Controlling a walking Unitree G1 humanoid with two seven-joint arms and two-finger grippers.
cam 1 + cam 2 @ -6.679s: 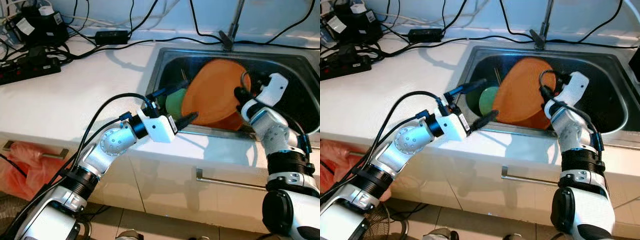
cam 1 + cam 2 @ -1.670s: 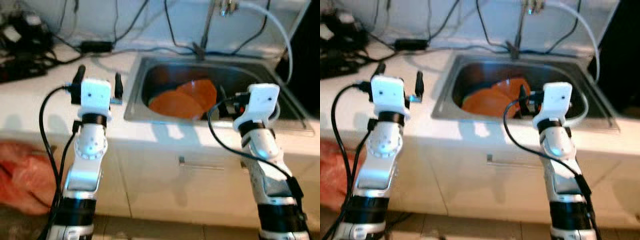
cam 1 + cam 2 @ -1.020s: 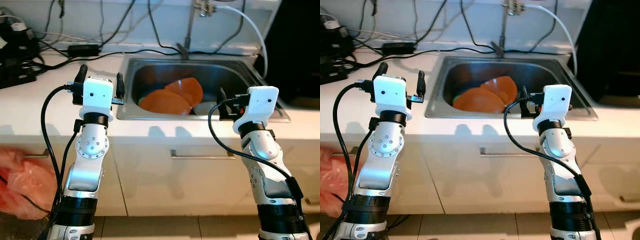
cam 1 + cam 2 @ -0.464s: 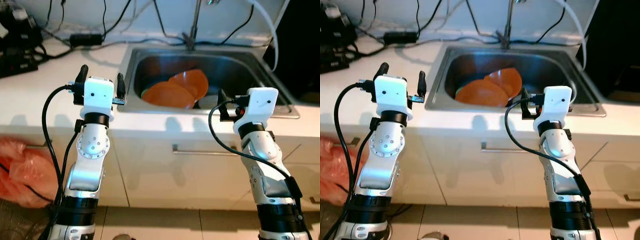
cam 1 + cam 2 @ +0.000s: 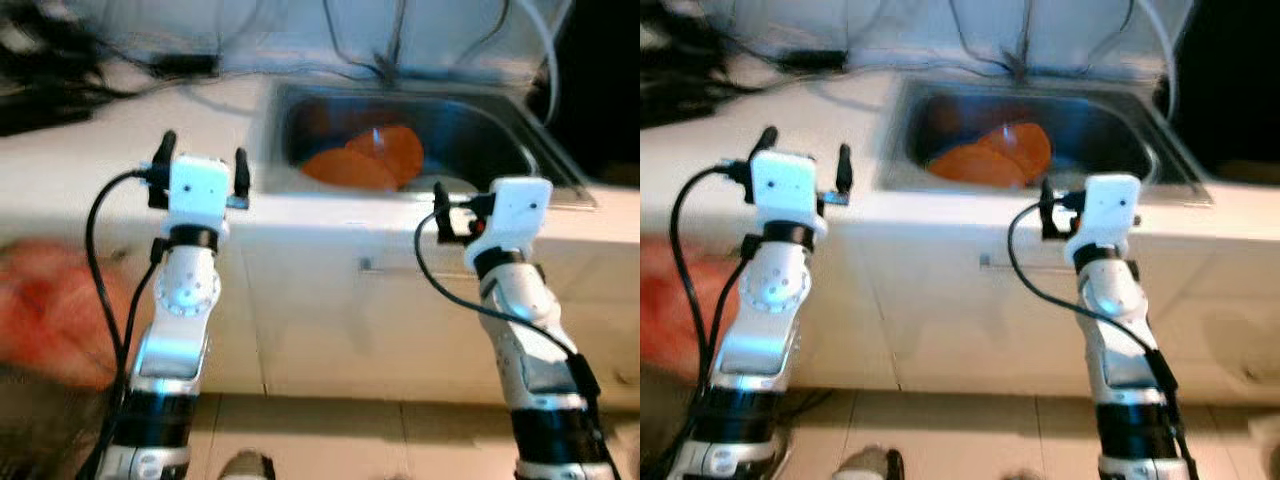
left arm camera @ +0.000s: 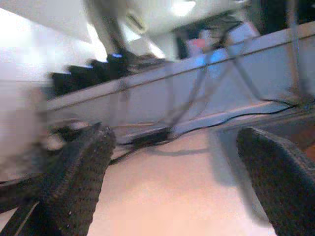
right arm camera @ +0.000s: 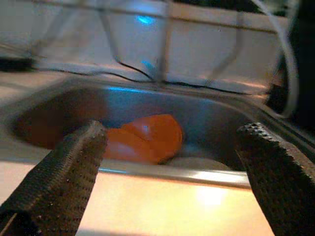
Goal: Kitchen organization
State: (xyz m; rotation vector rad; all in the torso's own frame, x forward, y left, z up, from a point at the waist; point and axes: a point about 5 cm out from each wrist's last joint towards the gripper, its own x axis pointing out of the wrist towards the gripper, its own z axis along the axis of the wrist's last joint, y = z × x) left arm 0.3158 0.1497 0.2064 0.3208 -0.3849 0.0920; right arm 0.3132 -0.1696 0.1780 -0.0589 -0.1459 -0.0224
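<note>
Both arms have pulled out of the sink [image 5: 540, 160] since the earliest frames, when the right gripper was down against a large orange plate and the left gripper reached in beside it; now the whole head view is blurred and shows more cabinet front and floor, which suggests the robot is stepping back from the counter [image 5: 100, 150]. Two orange plates [image 5: 365, 160] lie overlapping in the basin, toward its near left side, with something pale just beside them near the front wall. The left gripper [image 5: 200, 165] is raised over the counter's front edge just left of the sink, fingers [image 6: 78, 172] spread wide with nothing between them. The right gripper [image 5: 1060, 215] hovers at the sink's front rim, also spread and empty, its wrist view looking over the rim at the plates. With nothing carried away, the plates appear to have been left in the sink, so this step looks finished and the robot is probably heading for another item.
</note>
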